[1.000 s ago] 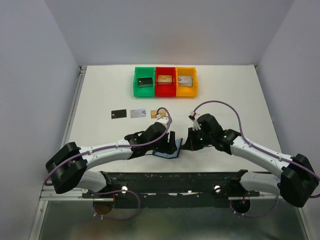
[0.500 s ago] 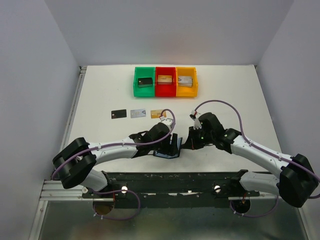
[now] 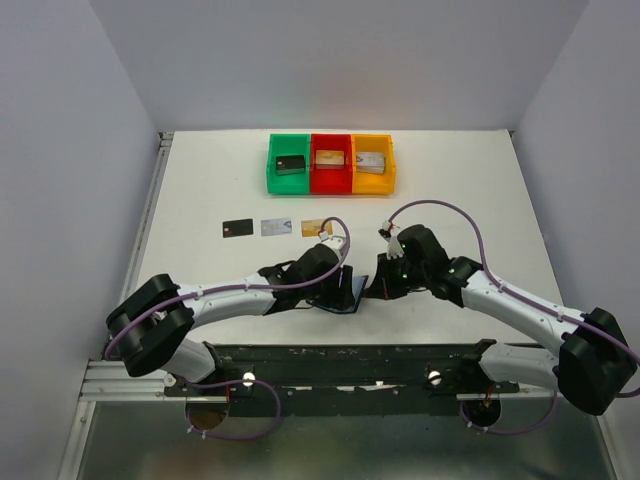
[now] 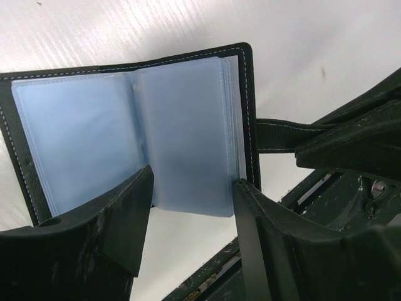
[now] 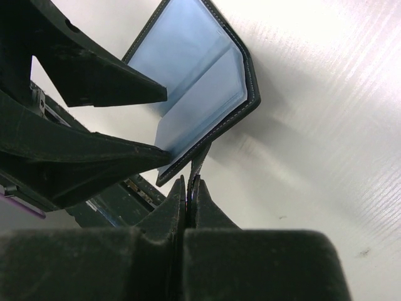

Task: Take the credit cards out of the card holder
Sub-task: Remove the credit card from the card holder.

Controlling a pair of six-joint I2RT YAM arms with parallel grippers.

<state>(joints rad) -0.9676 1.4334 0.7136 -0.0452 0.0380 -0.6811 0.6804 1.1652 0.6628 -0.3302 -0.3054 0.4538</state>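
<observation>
The card holder (image 4: pixel 125 119) lies open near the table's front edge, its blue-grey sleeves facing up; it is also seen as the card holder (image 3: pixel 347 293) from above. My left gripper (image 4: pixel 193 179) is open, its fingertips straddling the lower edge of the right-hand sleeve stack. My right gripper (image 5: pixel 190 182) is shut on the holder's thin black strap (image 4: pixel 282 135), beside the holder's right edge (image 5: pixel 247 94). Three credit cards lie in a row on the table behind the arms: black (image 3: pixel 237 228), silver-grey (image 3: pixel 275 227) and tan-gold (image 3: pixel 313 227). No card shows inside the sleeves.
Green (image 3: pixel 290 165), red (image 3: pixel 331 163) and yellow (image 3: pixel 372 163) bins stand joined at the back, each with a small block inside. The dark mounting rail (image 3: pixel 350 360) runs along the near edge just below the holder.
The left arm has lowered a little over the holder, and its jaws have narrowed a little around the sleeves. The right gripper has kept its hold on the strap.
</observation>
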